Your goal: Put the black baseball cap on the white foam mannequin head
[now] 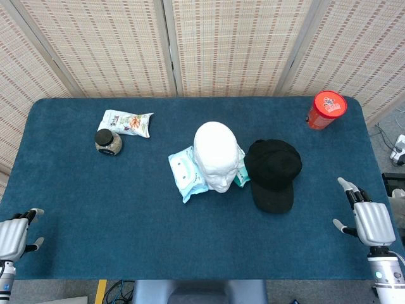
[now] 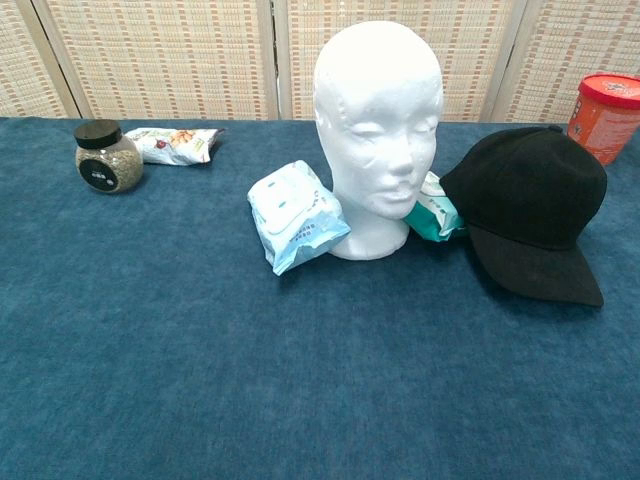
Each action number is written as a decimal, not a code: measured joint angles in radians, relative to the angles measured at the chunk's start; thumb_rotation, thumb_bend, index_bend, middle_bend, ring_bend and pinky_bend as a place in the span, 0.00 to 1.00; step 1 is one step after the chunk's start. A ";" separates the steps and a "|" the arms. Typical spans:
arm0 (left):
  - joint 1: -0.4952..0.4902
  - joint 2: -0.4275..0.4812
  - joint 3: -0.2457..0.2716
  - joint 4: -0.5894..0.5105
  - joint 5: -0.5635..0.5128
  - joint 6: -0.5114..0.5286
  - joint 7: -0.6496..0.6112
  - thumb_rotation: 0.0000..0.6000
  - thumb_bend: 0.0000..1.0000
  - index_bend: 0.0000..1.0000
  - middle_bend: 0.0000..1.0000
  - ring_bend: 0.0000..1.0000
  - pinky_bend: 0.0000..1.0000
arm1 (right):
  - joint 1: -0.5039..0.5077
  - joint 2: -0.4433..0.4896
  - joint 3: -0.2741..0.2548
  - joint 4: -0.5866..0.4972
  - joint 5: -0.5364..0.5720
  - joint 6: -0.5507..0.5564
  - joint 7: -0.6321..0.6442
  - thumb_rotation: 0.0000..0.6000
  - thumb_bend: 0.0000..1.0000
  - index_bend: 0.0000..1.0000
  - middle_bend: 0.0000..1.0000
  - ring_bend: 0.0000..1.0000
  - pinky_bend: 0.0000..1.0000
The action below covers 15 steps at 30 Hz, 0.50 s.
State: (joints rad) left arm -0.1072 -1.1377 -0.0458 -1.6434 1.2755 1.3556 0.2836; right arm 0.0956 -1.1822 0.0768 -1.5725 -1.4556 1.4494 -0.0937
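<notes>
The black cap (image 1: 273,172) is seen well apart from both empty, spread hands, left (image 1: 14,235) and right (image 1: 370,220).

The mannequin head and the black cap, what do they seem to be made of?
Mannequin head: probably white foam, matte, with a finely grainy, unpolished surface. Black cap: seems to be woven fabric, dull and without shine, with a soft crown and a stiffer brim.

Open blue surface (image 1: 126,209) runs from both hands up to the middle cluster. Cap (image 1: 273,171) brim side is reachable from the right. Mannequin head (image 1: 216,155) is flanked by a wipes pack (image 1: 187,172) on its left and a teal pack (image 2: 432,212) wedged against the cap.
</notes>
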 measured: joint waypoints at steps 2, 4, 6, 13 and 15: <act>0.000 0.001 0.000 -0.001 0.001 0.003 -0.001 1.00 0.17 0.31 0.41 0.36 0.53 | -0.003 -0.005 0.002 0.004 -0.006 0.015 0.001 1.00 0.05 0.09 0.22 0.24 0.68; 0.001 0.000 0.001 0.002 0.001 0.005 0.006 1.00 0.17 0.31 0.41 0.36 0.53 | -0.005 -0.012 0.005 0.011 -0.007 0.022 -0.003 1.00 0.05 0.09 0.22 0.24 0.68; 0.001 -0.001 0.000 0.004 -0.002 0.005 0.006 1.00 0.17 0.31 0.41 0.36 0.53 | -0.005 -0.016 0.006 0.016 -0.005 0.022 -0.008 1.00 0.05 0.10 0.22 0.24 0.66; 0.000 0.000 -0.003 0.000 -0.005 0.005 -0.004 1.00 0.17 0.31 0.41 0.37 0.53 | -0.006 -0.047 0.011 0.037 -0.007 0.039 -0.015 1.00 0.00 0.19 0.29 0.25 0.51; 0.000 0.001 -0.003 -0.005 -0.004 0.009 -0.001 1.00 0.17 0.31 0.42 0.38 0.54 | -0.007 -0.056 0.015 0.043 -0.011 0.049 -0.015 1.00 0.00 0.27 0.35 0.27 0.51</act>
State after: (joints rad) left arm -0.1068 -1.1364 -0.0491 -1.6487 1.2718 1.3651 0.2824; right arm 0.0889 -1.2379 0.0916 -1.5291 -1.4661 1.4987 -0.1084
